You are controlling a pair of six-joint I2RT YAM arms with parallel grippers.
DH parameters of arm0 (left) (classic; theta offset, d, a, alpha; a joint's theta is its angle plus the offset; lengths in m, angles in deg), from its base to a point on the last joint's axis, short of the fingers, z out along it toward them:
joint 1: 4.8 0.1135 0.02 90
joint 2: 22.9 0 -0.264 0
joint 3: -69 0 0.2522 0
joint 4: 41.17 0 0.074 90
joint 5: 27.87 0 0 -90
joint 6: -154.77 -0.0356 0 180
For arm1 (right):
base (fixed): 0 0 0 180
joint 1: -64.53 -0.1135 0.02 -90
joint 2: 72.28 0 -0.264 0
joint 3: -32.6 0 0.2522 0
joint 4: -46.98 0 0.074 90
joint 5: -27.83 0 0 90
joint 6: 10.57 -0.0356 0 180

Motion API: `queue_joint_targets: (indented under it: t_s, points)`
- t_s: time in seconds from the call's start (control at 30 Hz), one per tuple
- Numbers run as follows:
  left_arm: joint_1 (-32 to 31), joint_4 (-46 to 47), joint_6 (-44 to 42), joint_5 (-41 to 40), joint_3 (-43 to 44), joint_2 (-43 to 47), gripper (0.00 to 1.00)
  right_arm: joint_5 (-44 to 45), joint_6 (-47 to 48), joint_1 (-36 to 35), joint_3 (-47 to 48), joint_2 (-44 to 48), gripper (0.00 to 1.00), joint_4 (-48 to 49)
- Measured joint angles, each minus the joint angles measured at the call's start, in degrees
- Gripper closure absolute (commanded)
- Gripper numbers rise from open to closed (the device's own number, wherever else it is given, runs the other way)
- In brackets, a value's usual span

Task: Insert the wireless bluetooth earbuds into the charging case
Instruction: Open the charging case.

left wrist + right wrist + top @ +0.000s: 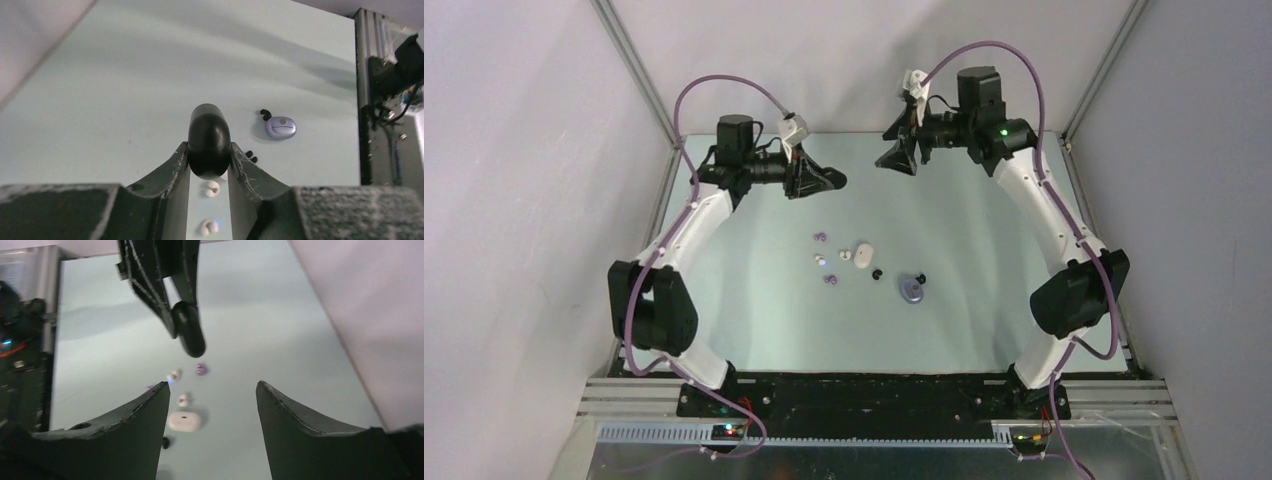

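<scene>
**On the table, mid-field: black case raised, no bud yet seated**

Nearest the arm bases, a lavender case (912,290) is entered, seemingly closed. Two black buds (876,273) lie loose, one just beside it, the other between it and the white case (862,256). Slightly farther, that white case is listed, with white buds (845,255) close on its left and purple buds (830,281) scattered near those. All rest on the table (984,330); none is seated in any case.

Farther off, above the table's far part, the left gripper (209,151) is recorded clamped across a black case (209,127), which is held clear of the surface and appears closed. Farthest, the right gripper (211,385) is noted spread wide and empty, facing the held case.

Step judged in hand: presentation of the black case for opening. The next move is judged to call for the lid to be parted by the right fingers, without the case being twisted from the grip, before a black bud is fetched.
</scene>
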Motion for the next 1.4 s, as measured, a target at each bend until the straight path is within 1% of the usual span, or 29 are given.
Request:
queue_joint_targets:
  t_s: [0.13,0.3,0.43,0.63,0.8,0.97,1.1,1.4]
  points:
    - [0.04,1.77,-6.97,2.67,-0.96,2.73,1.0,-4.33,2.12,-0.7,0.02,-1.42,0.32,-3.02]
    - [0.04,1.99,-13.14,4.74,-1.33,3.8,1.0,-5.44,8.13,-3.93,-1.88,-2.54,0.32,-4.96]
    - [0.0,1.22,-16.26,5.6,-1.99,4.24,1.0,-5.38,10.4,-6.43,-4.66,-2.51,0.33,-3.08]
    - [-0.04,-3.37,-21.05,6.21,-1.75,4.26,1.0,-3.65,9.25,-7.98,-8.11,-2.51,0.35,1.33]
    - [-0.15,-4.98,-22.43,6.27,-1.75,4.28,1.0,-0.79,6.01,-8.55,-10.08,-2.45,0.39,6.69]
    - [-0.2,-5.66,-22.75,6.49,-1.75,4.28,1.0,1.11,4.26,-8.96,-10.49,-2.45,0.48,10.45]
    - [-0.24,-5.68,-22.75,6.6,-1.75,4.28,1.0,1.42,4.11,-9.35,-10.51,-2.45,0.53,11.39]
    - [-0.24,-5.68,-22.75,7.52,-1.75,4.28,1.0,1.49,4.55,-10.56,-10.49,-2.47,0.52,11.19]
